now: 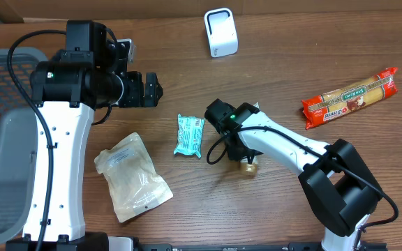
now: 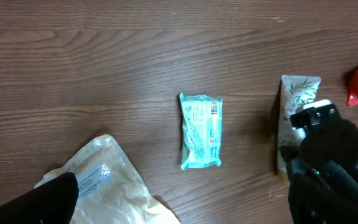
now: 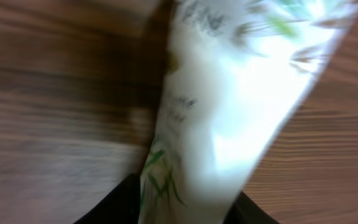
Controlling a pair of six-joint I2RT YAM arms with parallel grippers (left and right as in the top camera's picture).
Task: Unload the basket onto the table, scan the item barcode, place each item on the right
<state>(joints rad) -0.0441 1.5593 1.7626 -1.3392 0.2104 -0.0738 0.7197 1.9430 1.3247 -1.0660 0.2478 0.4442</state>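
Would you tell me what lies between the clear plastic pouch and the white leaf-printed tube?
A small teal plastic packet lies there, touching neither; the left wrist view shows it best.

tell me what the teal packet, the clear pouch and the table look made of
Teal packet: probably thin plastic film, slightly glossy; crimped ends and a printed label.
Clear pouch: soft transparent plastic, shiny; wrinkles catch light and pale contents show through.
Table: wood or wood-look laminate, matte; dark brown grain lines, unclear which.

Wooden table (image 1: 292,42) bears a teal packet (image 1: 189,135), clear pouch (image 1: 132,176), red pack (image 1: 350,97), white scanner (image 1: 220,33).
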